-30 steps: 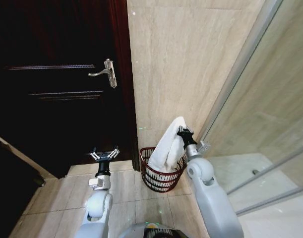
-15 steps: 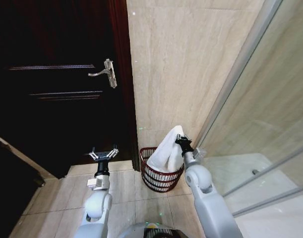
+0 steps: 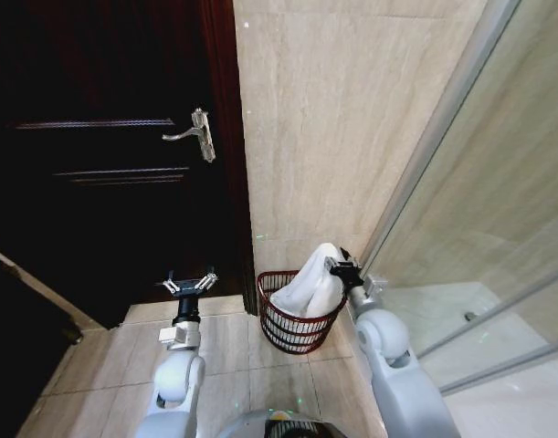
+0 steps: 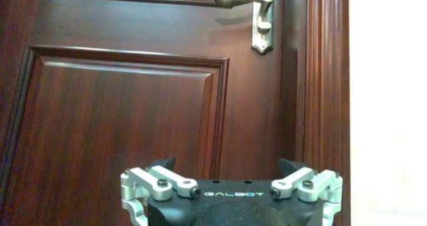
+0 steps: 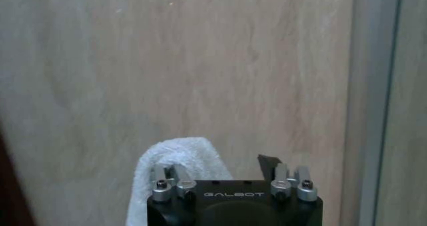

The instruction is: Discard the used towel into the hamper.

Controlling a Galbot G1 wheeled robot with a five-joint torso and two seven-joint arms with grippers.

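Towel (image 3: 310, 287): white terry, thick and nubbly, bunched into a soft hump. My right hand (image 3: 338, 266) is opening its fingers to let go of the upper fold; from the right wrist view the cloth (image 5: 175, 161) bulges up beside the knuckle plates. Lower part of the towel sags inside the hamper (image 3: 295, 333), the top rising above the rim.

Hamper: small round basket, dark reddish-brown open weave, thin vertical ribs, tapering a little toward the base. It stands on the floor (image 3: 228, 342) in the corner, just beside the door frame and against the wall.

My left hand (image 3: 189, 282) hangs idle to the left of the hamper, fingers spread wide, gripping nothing, pointed at the door (image 4: 127, 121).

Room: dark mahogany panelled door with glossy raised mouldings and a brass-toned lever handle (image 3: 194, 132). Wall (image 3: 342, 119) of pale beige stone-look tile, faintly veined. Floor tiles same beige, matte, with thin grout lines. On the right, a glass shower partition (image 3: 498, 210) in a slim metal frame.
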